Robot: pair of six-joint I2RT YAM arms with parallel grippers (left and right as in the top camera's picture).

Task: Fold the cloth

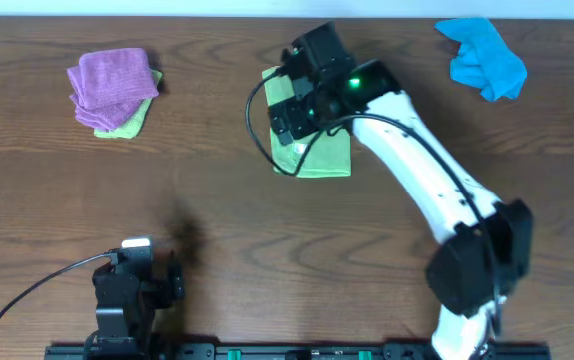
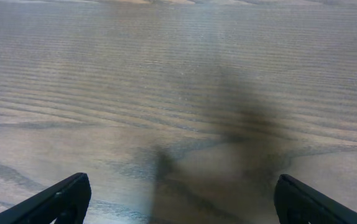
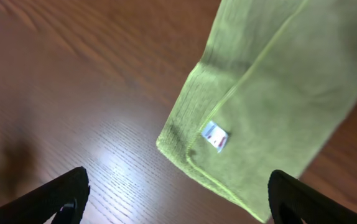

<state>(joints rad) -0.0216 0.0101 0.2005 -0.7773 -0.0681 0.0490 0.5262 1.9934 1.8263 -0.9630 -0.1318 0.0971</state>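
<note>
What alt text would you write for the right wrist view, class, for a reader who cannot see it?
A lime-green cloth lies on a brown wooden table, a small white tag near its corner. The right gripper hangs above it, open and holding nothing.

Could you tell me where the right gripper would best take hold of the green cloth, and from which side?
Probably the corner with the white label, coming straight down from above. The cloth lies flat on the table, so only a pinch at its edge seems possible. That free corner lies just ahead of the open right gripper.
</note>
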